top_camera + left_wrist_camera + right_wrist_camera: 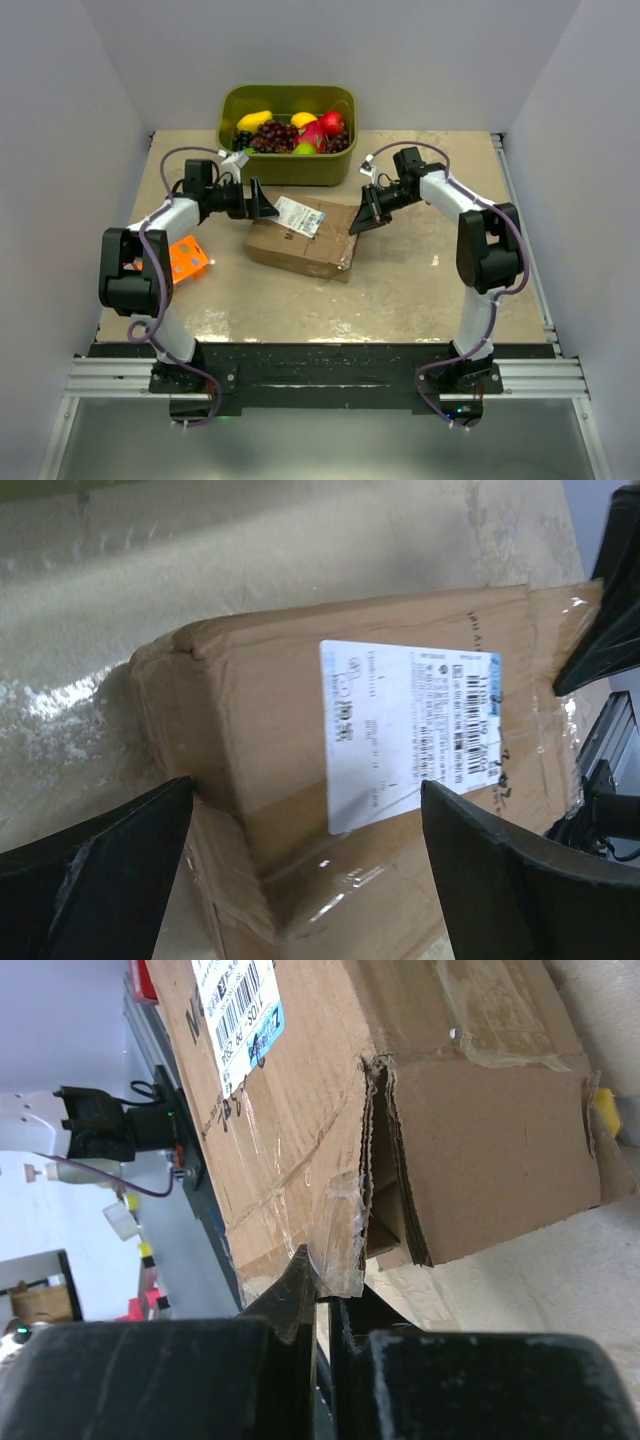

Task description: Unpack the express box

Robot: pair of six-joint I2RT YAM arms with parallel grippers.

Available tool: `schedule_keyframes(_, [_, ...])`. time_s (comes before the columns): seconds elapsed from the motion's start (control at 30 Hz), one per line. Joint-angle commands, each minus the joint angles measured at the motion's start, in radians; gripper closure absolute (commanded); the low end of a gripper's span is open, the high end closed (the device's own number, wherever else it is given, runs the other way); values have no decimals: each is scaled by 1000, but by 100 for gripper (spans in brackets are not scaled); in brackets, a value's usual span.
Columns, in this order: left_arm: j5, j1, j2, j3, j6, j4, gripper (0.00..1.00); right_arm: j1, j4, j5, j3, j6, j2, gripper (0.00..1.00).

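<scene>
Cardboard box [305,240] is lying flat near the middle of the table [420,300], just in front of the green fruit bin [290,172]. Its long axis is running left to right, with the right end angled slightly toward the arms. The white label [298,215] is facing up on the far-left part of the top face, and clear tape is crossing the flaps. In the right wrist view, the flap at the box's right end [480,1150] is standing slightly ajar, showing a dark gap along the corner, and a loose strip of tape [340,1230] is hanging there. Right gripper [322,1295] is sitting at this corner with its fingers pressed together, tips meeting the tape strip; cannot tell whether the tape is pinched. Left gripper [308,785] is hovering at the box's left end with its fingers [100,880] spread wide, holding nothing, label in view between them. An orange object [185,258] is lying at the left table edge, well apart from the box.
</scene>
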Motion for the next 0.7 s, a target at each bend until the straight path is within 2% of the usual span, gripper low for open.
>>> schedule_keyframes(0.0, [-2, 6, 1, 19, -14, 3, 0, -1, -9, 153, 22, -121, 4, 100])
schedule_keyframes(0.13, [-41, 29, -54, 74, 39, 17, 0, -1, -23, 194, 1, -150, -17, 100])
schedule_keyframes(0.2, [-24, 29, -27, 88, 64, -15, 0, -1, -21, 225, -24, -156, -31, 100])
schedule_keyframes(0.3, [97, 23, 50, 62, 47, -43, 1, -1, -23, 268, -76, -180, -57, 100])
schedule_keyframes(0.5, [230, -4, 104, -41, -54, 123, 0, -1, -29, 378, -143, -231, -79, 100])
schedule_keyframes(0.57, [350, -8, 152, -38, -100, 196, 0, -1, -31, 397, -154, -239, -77, 100])
schedule_keyframes(0.67, [412, -31, 200, 2, -96, 165, 0, -3, -35, 410, -159, -246, -68, 100])
